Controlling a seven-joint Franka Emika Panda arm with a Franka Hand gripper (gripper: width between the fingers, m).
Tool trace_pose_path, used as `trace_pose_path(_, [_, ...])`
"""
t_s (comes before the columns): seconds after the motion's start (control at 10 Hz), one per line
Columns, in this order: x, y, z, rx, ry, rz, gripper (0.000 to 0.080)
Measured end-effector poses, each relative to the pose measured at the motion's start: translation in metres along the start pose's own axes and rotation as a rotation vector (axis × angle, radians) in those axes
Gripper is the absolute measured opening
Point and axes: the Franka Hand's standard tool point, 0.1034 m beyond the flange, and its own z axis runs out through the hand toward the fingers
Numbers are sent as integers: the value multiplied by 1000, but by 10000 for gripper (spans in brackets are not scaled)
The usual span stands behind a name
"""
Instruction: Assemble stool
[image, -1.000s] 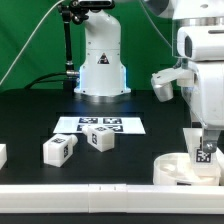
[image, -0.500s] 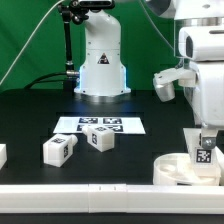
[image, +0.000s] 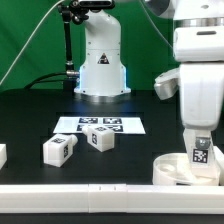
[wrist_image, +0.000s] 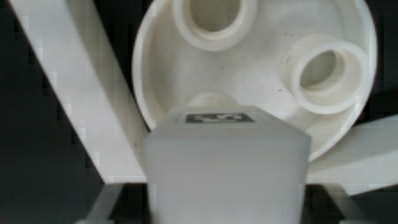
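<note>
In the exterior view, I saw the robot's claw down at four o'clock in the picture. It was squeezed tight on a short chunky white plastic leg with a black-and-white square tag on its face. The held leg stood upright, right above the low round white plastic seat. The seat lay on the black table at five o'clock. I could not tell if the leg touched the seat.

Two more chunky white legs lay on the table. The first loose leg was at eight o'clock, and the second loose leg was nearer the middle. They were close together but apart. Just behind them, toward twelve o'clock, lay the flat marker board. A long white bar ran along the table's front edge at six o'clock.

In the wrist view, the held leg filled the space between the jaws, with its tag facing the camera. Past it lay the seat, hollow side up. One round hole was clear to see, and another was partly cut off. The long white bar showed just beside the seat.
</note>
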Motion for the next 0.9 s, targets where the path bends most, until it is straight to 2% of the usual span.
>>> trace_pose_path(0.4, [2,-1,1,-1,4,445,338])
trace_pose_path(0.6, [8,-3,1,-16,26,557,338])
trace_pose_path(0.9, [8,-3,2,-13,28,748,338])
